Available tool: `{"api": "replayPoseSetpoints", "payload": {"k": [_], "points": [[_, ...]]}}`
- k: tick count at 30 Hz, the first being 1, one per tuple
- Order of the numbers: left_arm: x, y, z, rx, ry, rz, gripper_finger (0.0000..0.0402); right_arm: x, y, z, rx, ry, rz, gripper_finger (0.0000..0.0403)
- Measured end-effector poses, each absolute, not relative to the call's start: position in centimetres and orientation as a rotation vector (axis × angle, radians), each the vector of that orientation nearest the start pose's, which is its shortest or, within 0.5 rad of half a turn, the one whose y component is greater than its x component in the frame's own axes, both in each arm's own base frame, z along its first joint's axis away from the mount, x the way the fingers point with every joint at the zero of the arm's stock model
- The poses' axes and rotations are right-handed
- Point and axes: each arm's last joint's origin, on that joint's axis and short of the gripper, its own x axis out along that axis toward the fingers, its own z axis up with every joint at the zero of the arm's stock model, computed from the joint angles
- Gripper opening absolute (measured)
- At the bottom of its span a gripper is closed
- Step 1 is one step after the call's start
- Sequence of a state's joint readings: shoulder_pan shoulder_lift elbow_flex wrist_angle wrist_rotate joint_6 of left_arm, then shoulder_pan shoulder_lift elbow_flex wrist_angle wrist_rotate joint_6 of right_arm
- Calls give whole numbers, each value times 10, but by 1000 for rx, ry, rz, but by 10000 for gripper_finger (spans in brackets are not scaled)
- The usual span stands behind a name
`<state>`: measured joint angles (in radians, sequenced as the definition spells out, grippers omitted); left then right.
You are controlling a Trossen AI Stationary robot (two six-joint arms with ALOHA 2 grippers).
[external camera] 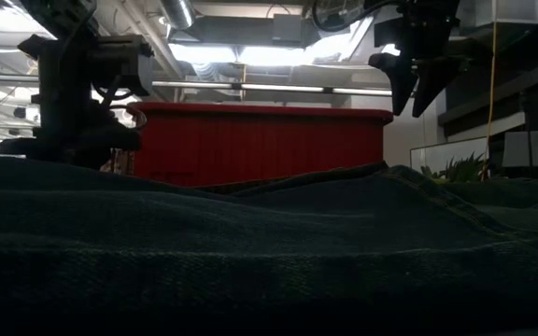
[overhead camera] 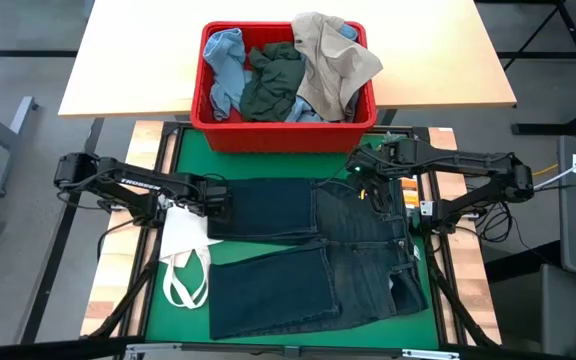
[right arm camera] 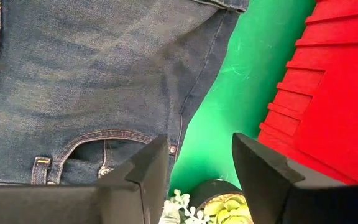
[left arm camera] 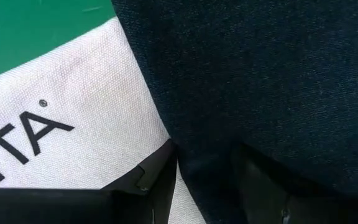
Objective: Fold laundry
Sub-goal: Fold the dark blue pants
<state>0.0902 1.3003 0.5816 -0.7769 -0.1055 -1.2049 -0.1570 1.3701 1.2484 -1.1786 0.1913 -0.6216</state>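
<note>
Now jeans (overhead camera: 313,258) flat on green tabletop, legs toward left edge. Left end effector (left arm camera: 204,180) open at far leg's hem — ready for fold. Right end effector (right arm camera: 201,171) open, empty, above waistband near red basket (overhead camera: 218,132).

Dark navy jeans (overhead camera: 308,265) lie on a green surface (overhead camera: 183,160); red bin (overhead camera: 283,125); white tote (overhead camera: 183,245) with black lettering.
</note>
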Motion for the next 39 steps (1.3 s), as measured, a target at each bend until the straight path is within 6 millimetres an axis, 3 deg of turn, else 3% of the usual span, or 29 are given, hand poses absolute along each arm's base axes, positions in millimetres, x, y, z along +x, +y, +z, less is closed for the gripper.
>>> {"api": "replayPoseSetpoints", "payload": {"k": [3, 9, 11, 17, 25, 33, 39], "points": [[180, 19, 145, -946, 1203, 1028, 124, 240, -44, 299, -547, 1355, 118, 177], [179, 20, 145, -927, 1186, 1040, 25, 238, -44, 299, -559, 1366, 103, 177], [179, 20, 145, -923, 1182, 1041, 10, 232, -43, 293, -569, 1376, 88, 177], [175, 19, 153, -921, 1171, 979, 7, 200, -39, 270, -521, 1328, 9, 177], [155, 18, 183, -941, 1080, 958, 3, 161, -33, 253, -421, 1257, -91, 177], [146, 19, 229, -922, 872, 867, 2, 163, -33, 255, -408, 1141, -124, 177], [157, 22, 261, -930, 665, 812, 1, 172, -33, 259, -401, 1042, -107, 177]]}}
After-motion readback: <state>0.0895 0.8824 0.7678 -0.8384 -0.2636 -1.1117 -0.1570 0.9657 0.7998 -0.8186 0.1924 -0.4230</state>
